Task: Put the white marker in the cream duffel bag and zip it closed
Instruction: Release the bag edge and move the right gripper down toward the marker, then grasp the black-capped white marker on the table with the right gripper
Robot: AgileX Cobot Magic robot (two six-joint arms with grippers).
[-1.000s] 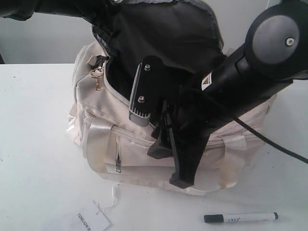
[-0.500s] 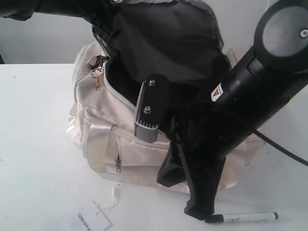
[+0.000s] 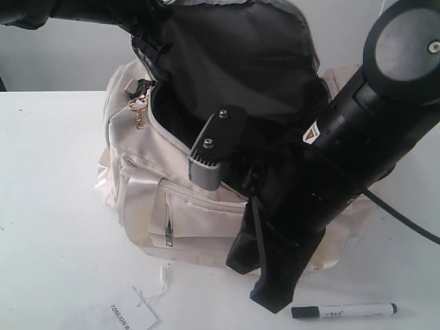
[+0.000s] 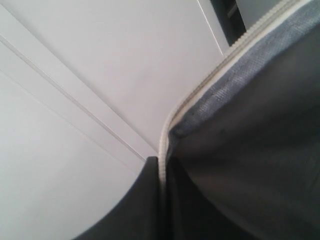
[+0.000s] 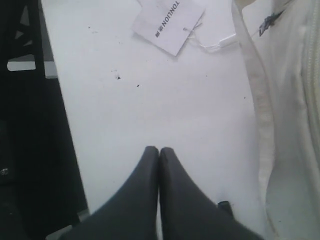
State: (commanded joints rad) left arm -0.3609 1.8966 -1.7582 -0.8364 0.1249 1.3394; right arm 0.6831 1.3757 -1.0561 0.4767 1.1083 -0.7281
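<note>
My right gripper (image 3: pixel 273 302) is in front of the cream duffel bag (image 3: pixel 199 223), well above the white table (image 3: pixel 55 206). Its two fingers (image 5: pixel 150 170) are pressed together along their whole length, and there is nothing between them.

The white marker (image 3: pixel 344 311) lies flat on the table, outside the bag and in front of it, toward the right of the exterior view. Its black cap points to my right gripper and is well below the tip. I am not holding it. In my right wrist view a small dark thing shows beside the fingers, but I cannot tell what it is.

The bag is open on top. Its flap with the black lining (image 3: pixel 240 55) stands upward, near my left arm (image 3: pixel 69 10). The gold ring pull (image 3: pixel 139 113) hangs at the left end of the zipper. The shiny strap handle (image 3: pixel 141 206) lies against the front side.

A white paper hang tag (image 3: pixel 132 317) with a string lies on the table in front of the bag, well apart from the marker.

My left gripper is closed. Its camera shows its fingers, the zipper edge (image 4: pixel 200 85) and the dark lining very near, and the pale wall behind.
</note>
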